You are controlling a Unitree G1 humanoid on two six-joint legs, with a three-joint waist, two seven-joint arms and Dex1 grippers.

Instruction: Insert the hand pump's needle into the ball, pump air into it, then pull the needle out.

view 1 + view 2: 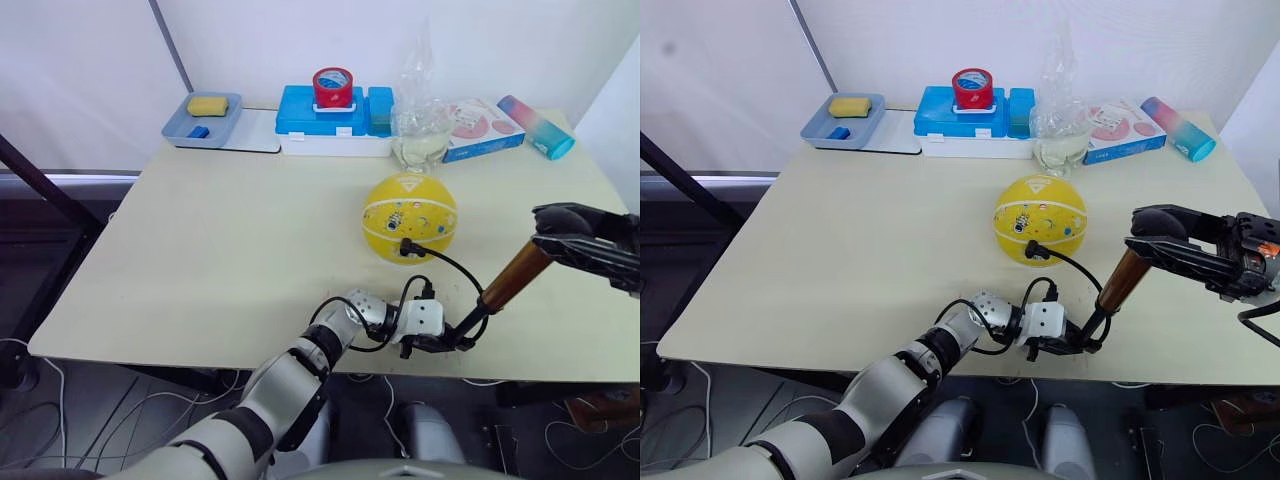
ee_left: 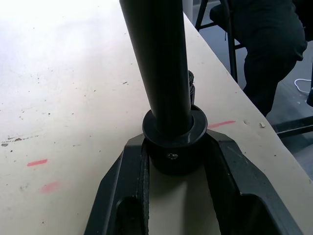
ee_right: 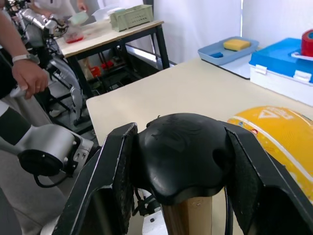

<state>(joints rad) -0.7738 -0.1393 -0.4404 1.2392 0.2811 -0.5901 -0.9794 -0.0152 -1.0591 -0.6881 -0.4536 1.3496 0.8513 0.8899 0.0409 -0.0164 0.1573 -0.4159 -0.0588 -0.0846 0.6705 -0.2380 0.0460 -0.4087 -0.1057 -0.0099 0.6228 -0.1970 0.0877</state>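
From the head camera, you have the round yellow rubber ball (image 1: 409,218) sitting mid-table, with the thin black hose (image 1: 455,264) looping from its near side down to the slim copper-orange hand pump (image 1: 514,276). The needle (image 1: 404,243) looks seated in the ball; its metal tip is hidden. The pump stands tilted near the table's front edge. Your left gripper (image 1: 452,341) is clamped on the pump's black end cap at the bottom, and your right gripper (image 1: 558,231) is clenched around the black T-handle on top.

In the left wrist view, the black fingers (image 2: 124,191) pinch the smooth plastic collar of the pump base (image 2: 174,139). It is hard and slick, so I would expect it to twist if your grip loosens.

In the right wrist view, the matte rounded handle (image 3: 182,154) sits wedged between the two pads (image 3: 113,161), with the ball's glossy skin beside it.

Treat the pump as light and rigid, the hose as floppy, the ball as springy and prone to roll. Keep strokes along the tube's axis; a sideways pull could bend the fragile needle.
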